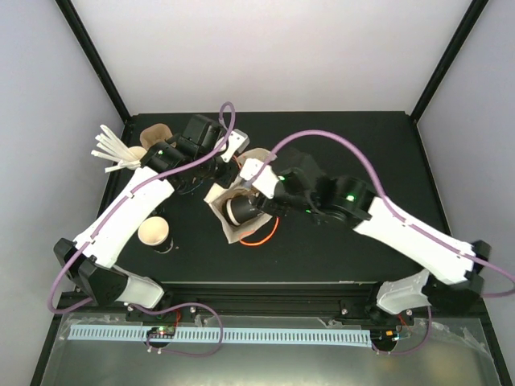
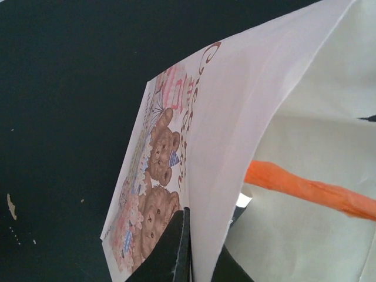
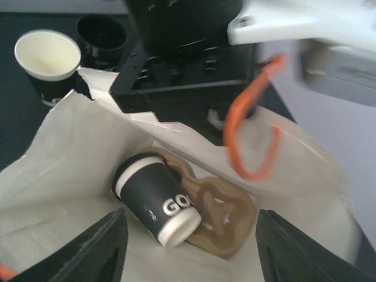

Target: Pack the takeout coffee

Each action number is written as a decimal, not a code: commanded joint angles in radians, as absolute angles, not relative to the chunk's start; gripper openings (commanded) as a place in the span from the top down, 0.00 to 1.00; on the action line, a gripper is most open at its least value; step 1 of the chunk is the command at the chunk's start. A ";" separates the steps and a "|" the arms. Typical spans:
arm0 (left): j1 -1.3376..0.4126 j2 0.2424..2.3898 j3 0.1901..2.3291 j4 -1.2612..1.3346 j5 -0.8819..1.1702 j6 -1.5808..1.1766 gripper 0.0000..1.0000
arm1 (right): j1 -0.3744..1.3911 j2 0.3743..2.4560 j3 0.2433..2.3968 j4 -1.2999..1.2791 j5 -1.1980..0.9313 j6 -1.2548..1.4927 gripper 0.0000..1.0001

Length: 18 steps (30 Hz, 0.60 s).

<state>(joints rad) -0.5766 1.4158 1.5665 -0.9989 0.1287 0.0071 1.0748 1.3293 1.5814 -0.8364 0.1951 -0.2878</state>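
Note:
A takeout coffee (image 3: 154, 200), a black cup with white lettering and a black lid, lies on its side inside the white paper bag (image 3: 53, 170), leaning on a brown pulp carrier (image 3: 226, 214). My right gripper (image 3: 188, 252) hovers open over the bag's mouth, one finger on either side of the cup and neither touching it. From above, the cup (image 1: 241, 211) shows dark in the bag (image 1: 232, 235) under the right gripper (image 1: 251, 198). My left gripper (image 2: 202, 258) is shut on the bag's printed edge (image 2: 200, 147), holding the mouth up at its far left corner (image 1: 216, 172).
The bag's orange handles (image 3: 247, 135) loop at the edges of the opening. A lidless black cup (image 1: 154, 233) stands on the black table at the left. A cup with white stirrers (image 1: 121, 153) and a brown carrier (image 1: 157, 135) sit at the back left.

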 commanded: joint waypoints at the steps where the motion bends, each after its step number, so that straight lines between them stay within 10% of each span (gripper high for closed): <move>1: -0.578 1.426 1.606 -1.017 0.179 -0.003 0.98 | 1.075 1.434 1.547 -0.753 0.149 -0.385 0.41; 18: -0.579 1.417 1.570 -1.003 0.361 -0.063 0.98 | 1.077 1.428 1.128 -0.591 0.224 -0.437 0.55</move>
